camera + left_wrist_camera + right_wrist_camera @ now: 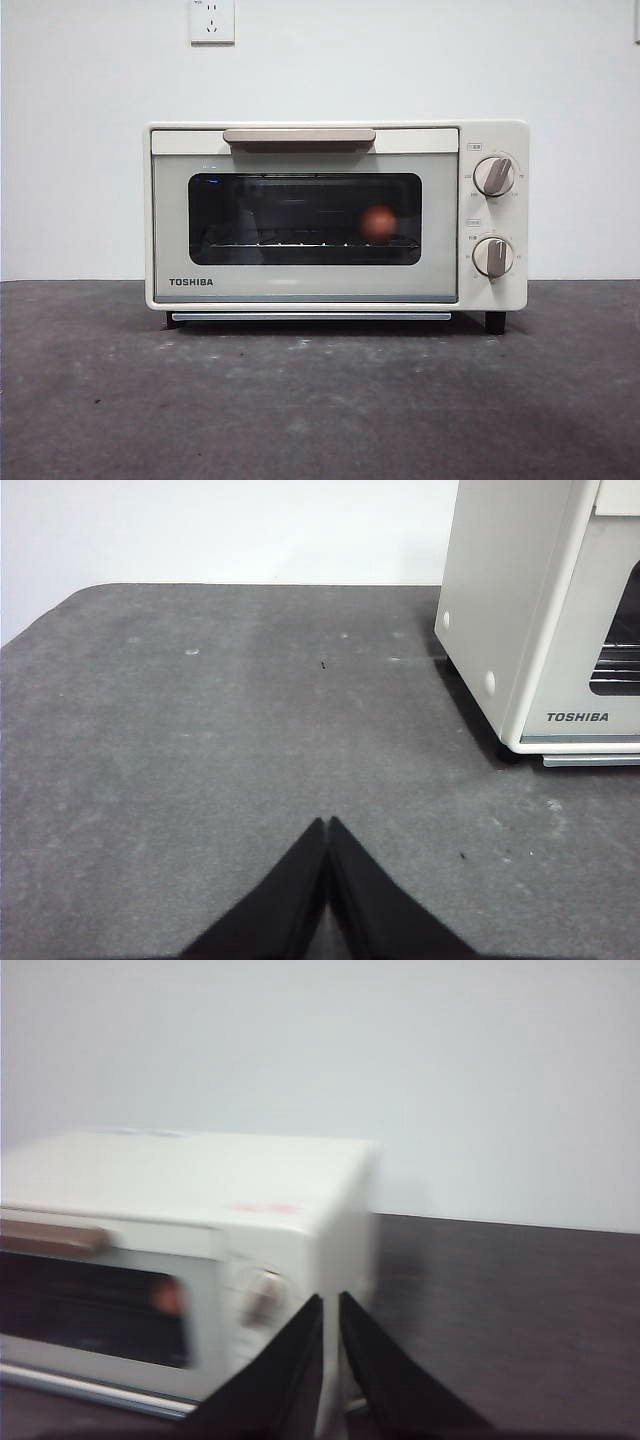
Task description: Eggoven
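Already the egg (378,223) sits inside the shut oven (300,215), at the right of its window in the middle of the frame. It looks light, smooth and easy to crack. Take the oven's stiff handle (299,136). Both tools, left (327,825) and right (331,1302), are closed and empty.
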